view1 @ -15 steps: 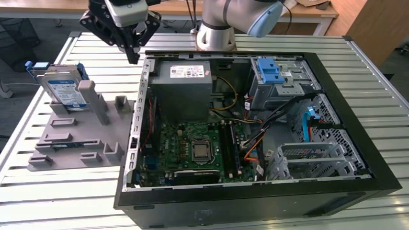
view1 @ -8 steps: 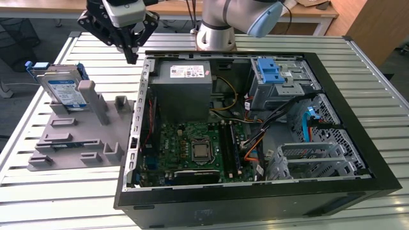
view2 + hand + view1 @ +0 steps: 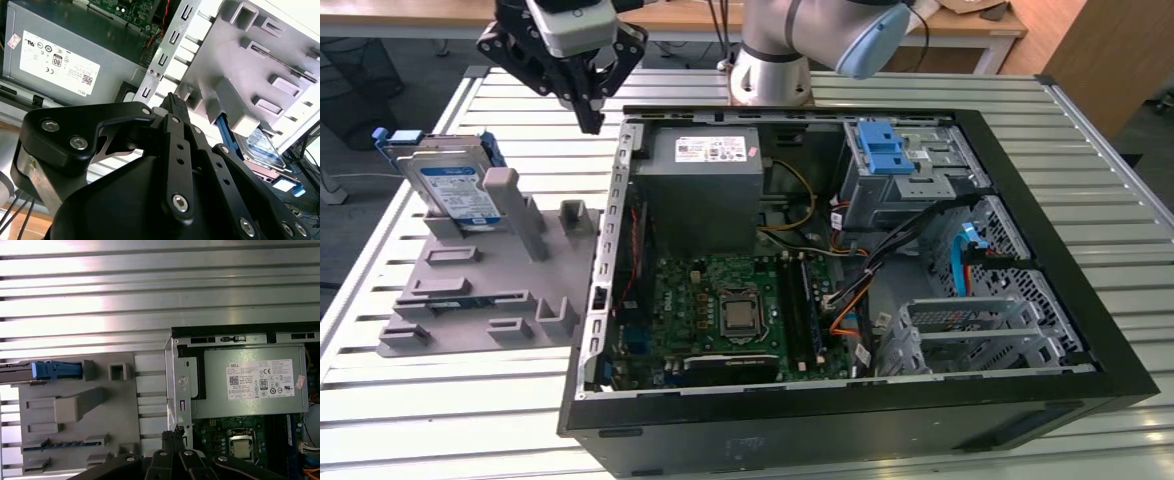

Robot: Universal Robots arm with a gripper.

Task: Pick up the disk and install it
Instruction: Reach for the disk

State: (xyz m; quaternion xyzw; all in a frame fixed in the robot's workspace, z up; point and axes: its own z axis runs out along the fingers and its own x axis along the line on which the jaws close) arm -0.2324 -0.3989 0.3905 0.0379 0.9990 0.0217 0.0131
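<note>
Exterior view first: the gripper (image 3: 591, 118) is seen hanging above the counter (image 3: 427, 400), over the strip between the grey fixture (image 3: 467, 300) and the wall of the open computer case (image 3: 854, 420). Its fingers are pressed together at the tip and nothing is pinched between them; the same closed tip is seen in both wrist views.

The disk (image 3: 454, 190) is stood upright on edge in a slot at the far end of the fixture, label facing outward, with its blue carrier bracket framing it. It lies toward the exterior view's left of the gripper, near but clearly apart. In the first wrist view it is seen edge-on from above (image 3: 55, 370).

The step in hand is judged to be the approach for the pick-up — no contact with the disk has been made, and nothing has been installed. A grasp would call for the fingers to be spread, the wrist to be brought over the disk's upper edge, and the pads to be lined up across its thin faces rather than on the bracket's flexible ends. Care would be needed near the fixture's neighbouring posts.

Inside the case, the power supply (image 3: 707, 190) and a metal drive cage (image 3: 974, 320) are visible — which bay is meant for the disk cannot be told.
</note>
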